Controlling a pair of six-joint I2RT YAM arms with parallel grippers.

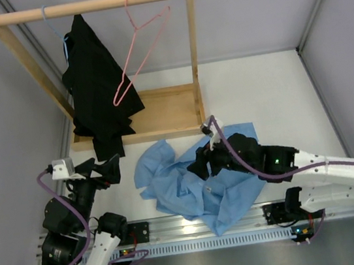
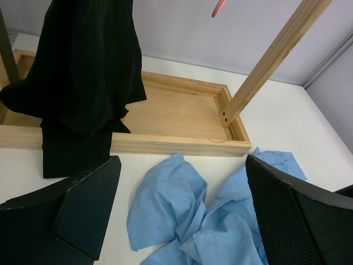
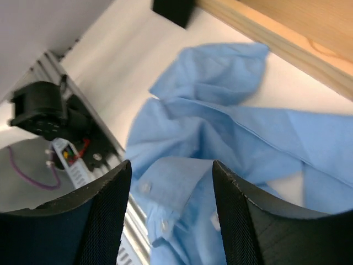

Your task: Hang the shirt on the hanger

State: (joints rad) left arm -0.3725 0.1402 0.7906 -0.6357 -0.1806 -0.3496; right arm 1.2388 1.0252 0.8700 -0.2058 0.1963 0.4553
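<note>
Top view: the light blue shirt [image 1: 200, 182] lies crumpled on the white counter [image 1: 277, 92], just in front of the base tray [image 1: 167, 111] of a wooden clothes rack [image 1: 90, 5] and between the two arms. One rounded lobe of fabric reaches toward the left arm, and the near edge of the cloth hangs over the metal mounting rail [image 1: 177, 228].

The pink wire hanger [image 1: 142, 51] hangs by its hook from the rack's top bar, tilted, well apart from the shirt. To its left on the same bar hangs a black garment [image 1: 94, 85] on a thin blue hanger [image 1: 53, 28]; the garment's hem drapes over the front lip of the base tray.

Right wrist view: the right claw [image 3: 170, 176] is poised directly above the shirt with its two fingers [image 3: 110, 204] spread; buttoned, folded fabric shows in the gap between them. Whether the fingertips touch the cloth cannot be told.

Left wrist view: the left claw [image 2: 182, 182] is spread wide, aimed at the shirt's left lobe and the front of the base tray, and grips nothing. In the top view it sits at the counter's left side, beside the fabric.
</note>
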